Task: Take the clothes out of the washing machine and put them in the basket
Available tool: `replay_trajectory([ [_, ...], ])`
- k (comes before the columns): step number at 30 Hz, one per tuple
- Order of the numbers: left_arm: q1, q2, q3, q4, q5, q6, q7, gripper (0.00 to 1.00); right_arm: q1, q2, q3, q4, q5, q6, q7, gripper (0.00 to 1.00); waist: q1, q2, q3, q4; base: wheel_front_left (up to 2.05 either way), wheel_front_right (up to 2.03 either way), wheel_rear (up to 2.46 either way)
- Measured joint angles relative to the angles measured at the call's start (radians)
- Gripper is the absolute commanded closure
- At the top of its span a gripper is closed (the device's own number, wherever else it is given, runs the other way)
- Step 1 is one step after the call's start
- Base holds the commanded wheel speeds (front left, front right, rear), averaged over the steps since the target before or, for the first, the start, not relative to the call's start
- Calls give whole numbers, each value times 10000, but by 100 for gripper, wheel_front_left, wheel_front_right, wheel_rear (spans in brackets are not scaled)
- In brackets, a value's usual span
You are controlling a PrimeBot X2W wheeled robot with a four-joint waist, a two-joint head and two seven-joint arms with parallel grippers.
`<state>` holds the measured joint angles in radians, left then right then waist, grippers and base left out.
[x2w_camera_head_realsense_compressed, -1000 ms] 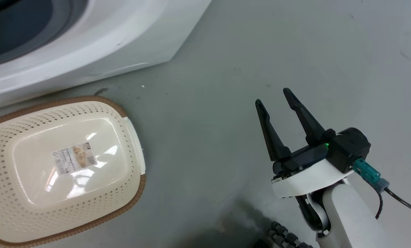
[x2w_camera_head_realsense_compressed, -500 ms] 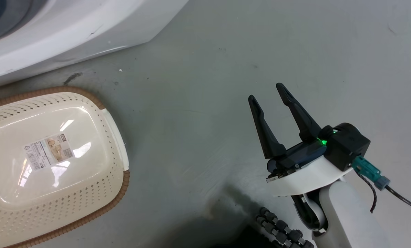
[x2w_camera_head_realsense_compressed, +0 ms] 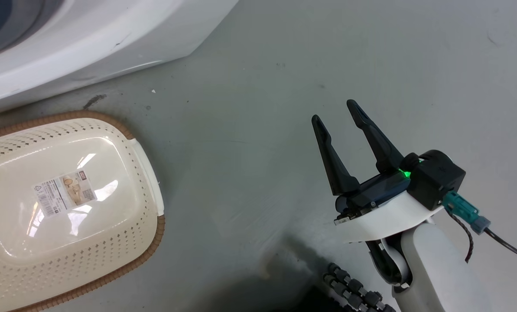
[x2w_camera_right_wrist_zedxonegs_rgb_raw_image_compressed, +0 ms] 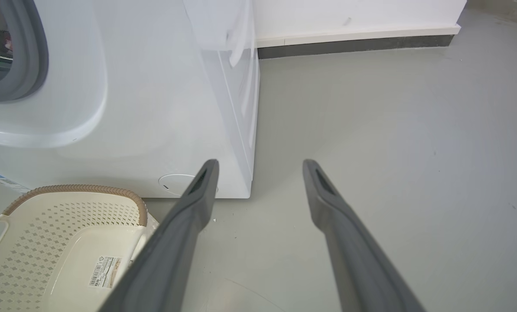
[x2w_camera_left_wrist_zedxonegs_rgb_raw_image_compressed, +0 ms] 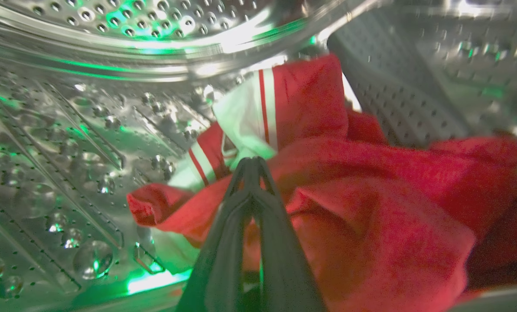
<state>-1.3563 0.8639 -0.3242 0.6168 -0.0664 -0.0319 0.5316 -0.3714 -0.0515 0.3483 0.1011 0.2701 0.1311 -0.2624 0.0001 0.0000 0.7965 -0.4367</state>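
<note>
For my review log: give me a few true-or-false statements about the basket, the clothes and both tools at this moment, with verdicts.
1. The basket holds nothing but its label. True.
2. The right tool is shut. False: its fingers stand well apart, over bare floor.
3. The clothes lie inside the drum. True.
4. The left tool has its fingers spread wide. False: they are closed together, tips at the fabric.
5. The basket sits on the floor beside the washer. True.
</note>
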Motion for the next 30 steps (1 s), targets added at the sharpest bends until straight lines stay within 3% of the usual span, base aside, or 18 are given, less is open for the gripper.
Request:
replay_trajectory([
  [4, 247, -219, 136, 290, -213, 290, -1300, 100, -10, 0, -23, 92, -67, 0, 0, 0, 0, 0, -216, 30, 0, 0, 0],
  [11, 1312, -1083, 535, 1390, -903, 926, -3975, 100, 93, 4, -209, 328, -268, 0, -2, 0, -1, 0, -1000, 99, 0, 0, 0],
  [20, 2852, -2220, 1012, 2754, -1862, 1195, -6964, 100, 877, 8, -610, 754, -729, 0, -2, 0, -2, 0, -2586, 336, 0, 0, 0],
  [25, 3504, -2765, 1246, 3047, -2255, 1233, -7735, 100, 1240, 6, -861, 828, -909, 2, 169, 0, -2, 0, -3509, 567, 0, 0, 0],
  [30, 4828, -3340, 1760, 2305, -2661, 1302, -7917, 100, 1809, 6, -1198, 612, -1149, 0, 533, 0, -3, 0, -4655, 910, 0, 0, 0],
])
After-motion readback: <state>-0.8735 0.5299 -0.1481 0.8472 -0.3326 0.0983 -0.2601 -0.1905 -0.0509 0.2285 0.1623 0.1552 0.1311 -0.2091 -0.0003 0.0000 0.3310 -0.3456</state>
